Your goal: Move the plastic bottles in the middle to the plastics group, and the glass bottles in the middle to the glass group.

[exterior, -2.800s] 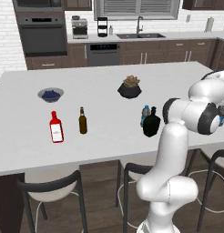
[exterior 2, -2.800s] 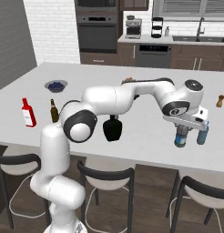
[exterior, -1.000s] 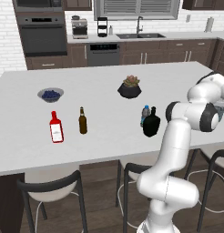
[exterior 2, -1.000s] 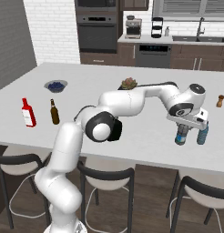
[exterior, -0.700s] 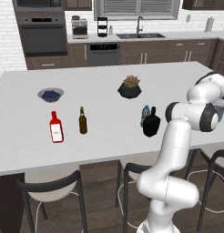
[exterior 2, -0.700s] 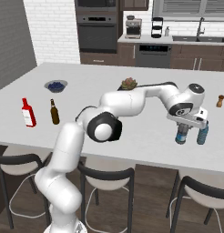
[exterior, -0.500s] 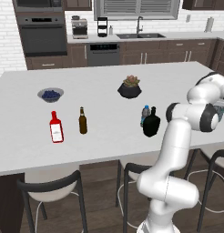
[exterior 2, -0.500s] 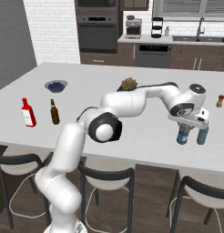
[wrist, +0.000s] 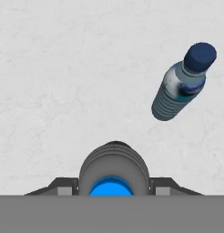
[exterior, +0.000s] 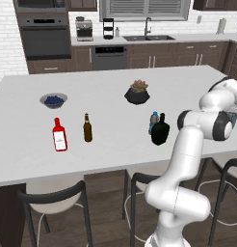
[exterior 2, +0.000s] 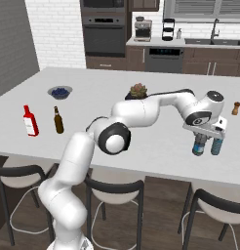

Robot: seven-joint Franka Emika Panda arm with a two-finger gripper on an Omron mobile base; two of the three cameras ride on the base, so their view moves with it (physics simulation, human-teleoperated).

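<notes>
We see the arm reaching to the right end of the tabletop [exterior 2: 156,141], where the claw [exterior 2: 201,140] points straight down over a plastic bottle [exterior 2: 199,145] standing just beside a second bottle of the same kind [exterior 2: 216,145]. We judge this neighbour to be the plastics group, so the carried bottle is being set next to its like. In the hand view the gripped bottle [wrist: 112,175] appears end-on, blue cap uppermost, flanked on each side by a dark fingertip [wrist: 63,185]; the neighbouring bottle [wrist: 182,83] stands apart to the upper right. The claw is thus narrowed onto the bottle's upper body, pinching it, with the fingers pressed against its sides. Whether the base already rests on the tabletop we cannot tell.

In the middle remain another plastic bottle [exterior: 153,122] and the squat black glass bottle [exterior: 160,130], touching or nearly so. The glass group, a red bottle [exterior: 59,135] and a slim brown bottle [exterior: 87,128], stands well apart to the left, near a bowl of berries [exterior: 54,100].
</notes>
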